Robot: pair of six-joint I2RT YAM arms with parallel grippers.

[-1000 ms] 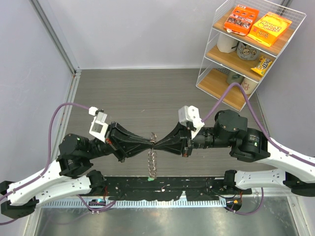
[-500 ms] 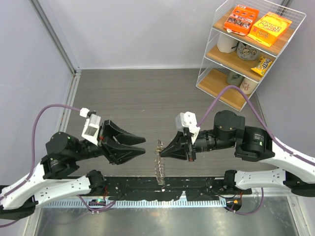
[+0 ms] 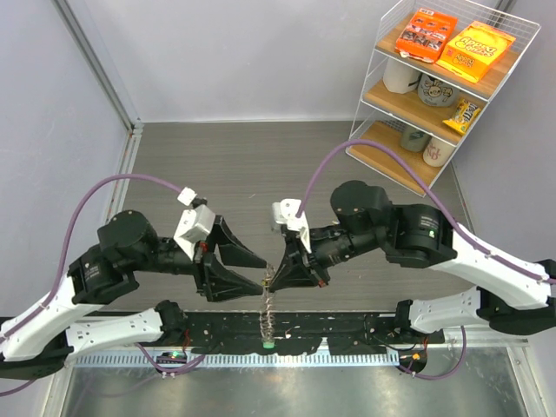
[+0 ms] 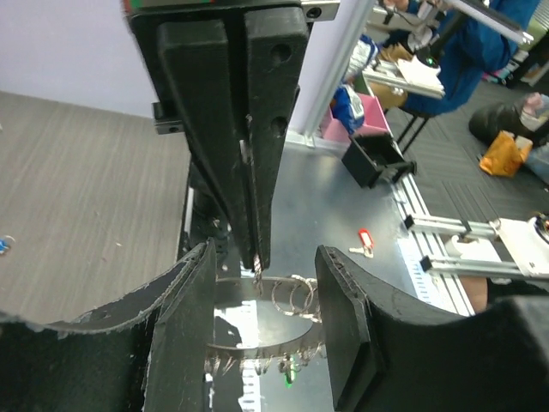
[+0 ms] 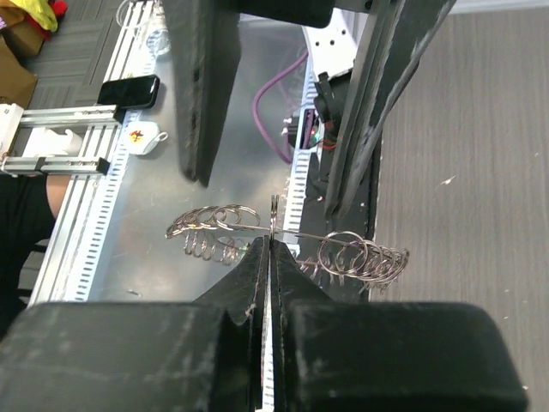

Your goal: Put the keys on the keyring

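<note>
Fingers (image 5: 244,287) of the right gripper (image 5: 268,247) are pressed together on the thin silvery wire keyring (image 3: 268,300) and pinch it at its upper edge. In this way the ring, with its fringe of small silvery wire coils and loops, hangs freely below the tip, and a green piece (image 3: 269,344) is the lowest. The bundle hangs above the near edge of the grey wood-pattern table (image 3: 261,165). I judge that this grip is meant to hold the ring steady in the air and to present it to the other arm. The left gripper (image 3: 262,272) faces it with its fingers spread, just beside the pinching tip. It touches nothing that I can see and holds no key. Probably it is placed there for taking the ring or for opening it, but which of the two I cannot tell.
</note>
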